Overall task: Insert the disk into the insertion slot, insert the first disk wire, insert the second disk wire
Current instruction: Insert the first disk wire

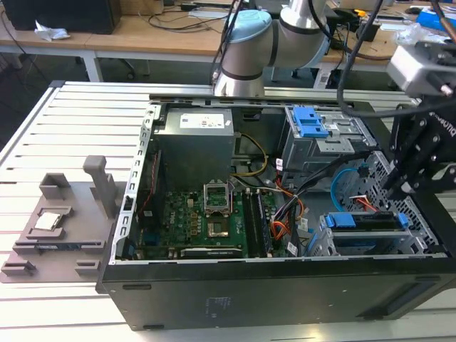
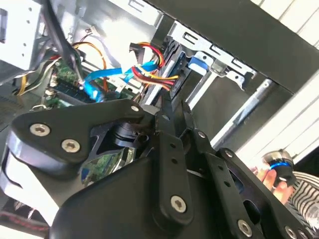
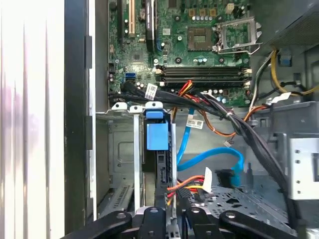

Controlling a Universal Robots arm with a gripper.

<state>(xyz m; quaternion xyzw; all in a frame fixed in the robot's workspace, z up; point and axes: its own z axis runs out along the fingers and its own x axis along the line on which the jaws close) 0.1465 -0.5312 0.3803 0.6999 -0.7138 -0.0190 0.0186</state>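
At the near corner of the open computer case (image 1: 249,292), on the exterior view's right, the disk (image 1: 360,221) sits inside the insertion slot (image 1: 333,247). Its bright blue frame shows at the cage's mouth, and the silver perforated walls lie close along both sides. The first disk wire (image 3: 188,185), a thin bundle with red strands, runs up to one end of the disk; whether its plug is seated cannot be told. The second disk wire (image 3: 214,153) curls in a light blue loop just beside the disk, and its dark plug end hangs apart from the disk, over the case floor. The hand (image 1: 395,187) reaches down into the case at the end of the disk where the red bundle arrives; whether it is clenched or released cannot be told. Beyond the slot, toward the case's far edge, stands a taller grey bay (image 1: 313,135) with a blue latch. A green motherboard (image 1: 206,221) lies in the case's middle, with a grey power supply (image 1: 196,146) at the far edge. The case rests on a slatted worktop (image 1: 71,128), and a grey fixture (image 1: 64,221) sits near the worktop's edge on the exterior view's left. In the second wrist view a person's striped sleeve (image 2: 304,191) shows outside the case.
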